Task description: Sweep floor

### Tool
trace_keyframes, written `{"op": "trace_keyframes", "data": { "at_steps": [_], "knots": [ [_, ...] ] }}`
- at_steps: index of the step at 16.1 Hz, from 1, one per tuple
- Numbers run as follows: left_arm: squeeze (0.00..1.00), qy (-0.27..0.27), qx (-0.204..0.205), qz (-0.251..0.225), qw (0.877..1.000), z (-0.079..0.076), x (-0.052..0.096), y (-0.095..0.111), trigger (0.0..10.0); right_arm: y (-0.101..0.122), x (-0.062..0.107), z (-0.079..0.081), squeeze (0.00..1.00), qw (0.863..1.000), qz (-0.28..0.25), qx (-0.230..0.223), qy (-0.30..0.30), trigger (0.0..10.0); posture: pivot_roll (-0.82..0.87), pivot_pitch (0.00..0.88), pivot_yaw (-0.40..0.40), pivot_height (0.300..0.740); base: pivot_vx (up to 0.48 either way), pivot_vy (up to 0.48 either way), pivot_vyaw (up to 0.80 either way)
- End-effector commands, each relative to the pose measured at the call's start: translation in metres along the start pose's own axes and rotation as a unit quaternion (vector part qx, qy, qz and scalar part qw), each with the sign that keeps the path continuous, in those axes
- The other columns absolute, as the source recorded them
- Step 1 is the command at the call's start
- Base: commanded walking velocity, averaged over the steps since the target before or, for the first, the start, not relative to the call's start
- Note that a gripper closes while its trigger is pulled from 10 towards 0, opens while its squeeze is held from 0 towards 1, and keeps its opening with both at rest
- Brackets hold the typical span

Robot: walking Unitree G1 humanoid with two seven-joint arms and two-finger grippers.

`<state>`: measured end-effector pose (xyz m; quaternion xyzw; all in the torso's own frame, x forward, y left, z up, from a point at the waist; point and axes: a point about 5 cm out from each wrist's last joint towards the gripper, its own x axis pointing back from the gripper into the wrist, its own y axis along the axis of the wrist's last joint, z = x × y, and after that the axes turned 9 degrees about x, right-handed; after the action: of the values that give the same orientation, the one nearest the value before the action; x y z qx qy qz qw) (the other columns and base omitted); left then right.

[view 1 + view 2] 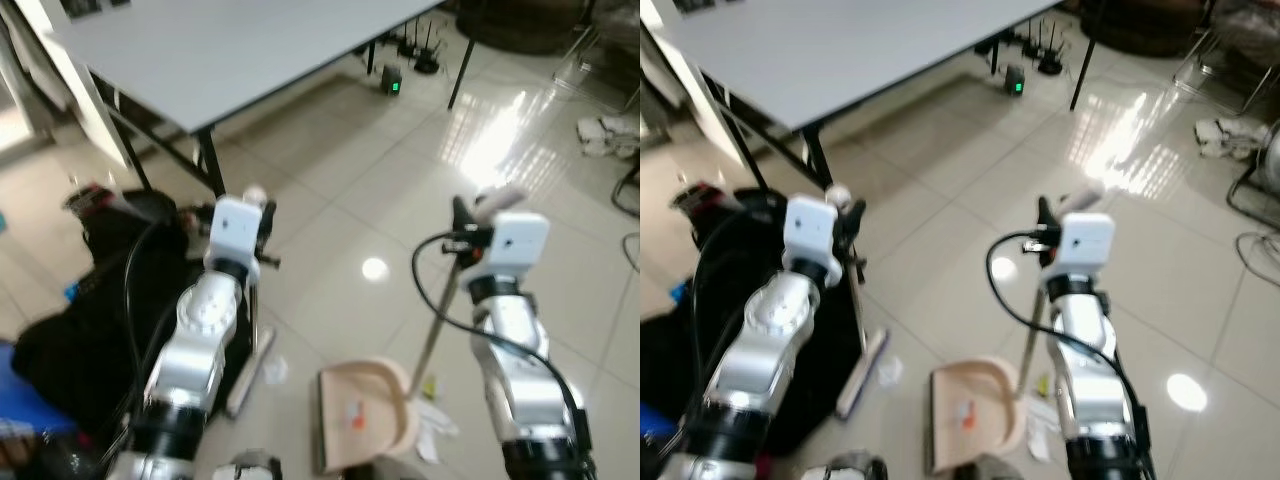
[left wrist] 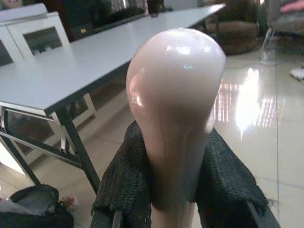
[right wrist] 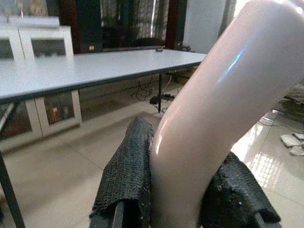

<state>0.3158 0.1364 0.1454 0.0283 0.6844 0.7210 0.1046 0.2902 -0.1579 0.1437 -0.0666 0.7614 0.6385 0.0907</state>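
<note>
My left gripper (image 1: 262, 230) is shut on the pale pink rounded top of the broom handle (image 2: 175, 95), with black padded fingers (image 2: 126, 175) on either side of it. The broom head (image 1: 250, 375) rests on the tiled floor by my left arm. Over on the right, my right gripper (image 1: 463, 228) is shut on the pink handle of the dustpan (image 3: 209, 109). A thin metal pole runs from there down to the beige dustpan (image 1: 365, 415), which sits on the floor between my arms. A small orange scrap (image 1: 355, 418) lies in the pan. White paper scraps (image 1: 435, 420) lie just right of it.
A grey table (image 1: 230, 50) on black legs stands ahead to the left. A black bag (image 1: 90, 290) lies on the floor at my left. A small box with a green light (image 1: 392, 80) and cables sit on the floor by the table's far right end. White cloth (image 1: 605, 135) lies far right.
</note>
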Motion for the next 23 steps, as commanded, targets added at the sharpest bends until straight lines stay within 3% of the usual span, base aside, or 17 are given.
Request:
{"op": "trace_keyframes", "data": {
  "at_steps": [1, 6, 10, 18, 21, 23],
  "knots": [
    [0.00, 0.016, -0.021, -0.021, 0.999, 0.009, -0.001, 0.009, 10.0, 0.005, -0.003, 0.003, 0.00, 1.000, -0.012, -0.006, 0.000, 10.0, 0.12, 0.148, -0.018, 0.740, 0.000, 0.000, 0.00],
    [0.00, 0.021, -0.050, -0.029, 0.998, 0.020, -0.007, 0.014, 10.0, 0.004, -0.006, 0.009, 0.00, 1.000, -0.011, -0.011, 0.005, 10.0, 0.12, 0.200, -0.029, 0.740, 0.000, 0.000, 0.00],
    [0.00, -0.018, -0.011, -0.038, 0.999, -0.001, -0.021, 0.013, 10.0, 0.009, -0.017, 0.011, 0.00, 0.999, -0.041, -0.004, -0.006, 10.0, 0.11, 0.268, -0.017, 0.740, 0.000, 0.000, 0.00],
    [0.00, -0.080, -0.068, -0.048, 0.993, -0.031, -0.055, 0.012, 10.0, 0.001, -0.032, 0.013, 0.00, 0.997, -0.045, 0.040, -0.050, 10.0, 0.11, 0.358, 0.023, 0.740, 0.000, 0.000, 0.00],
    [0.00, -0.079, -0.061, -0.065, 0.993, -0.052, -0.065, 0.017, 10.0, 0.005, -0.035, 0.016, 0.00, 0.992, -0.078, 0.056, -0.075, 10.0, 0.14, 0.380, 0.044, 0.740, 0.000, 0.000, 0.00],
    [0.00, -0.067, -0.051, -0.063, 0.994, -0.058, -0.068, 0.015, 10.0, 0.004, -0.035, 0.024, 0.00, 0.991, -0.090, 0.066, -0.079, 10.0, 0.14, 0.393, 0.052, 0.740, 0.000, 0.000, 0.00]
  ]
}}
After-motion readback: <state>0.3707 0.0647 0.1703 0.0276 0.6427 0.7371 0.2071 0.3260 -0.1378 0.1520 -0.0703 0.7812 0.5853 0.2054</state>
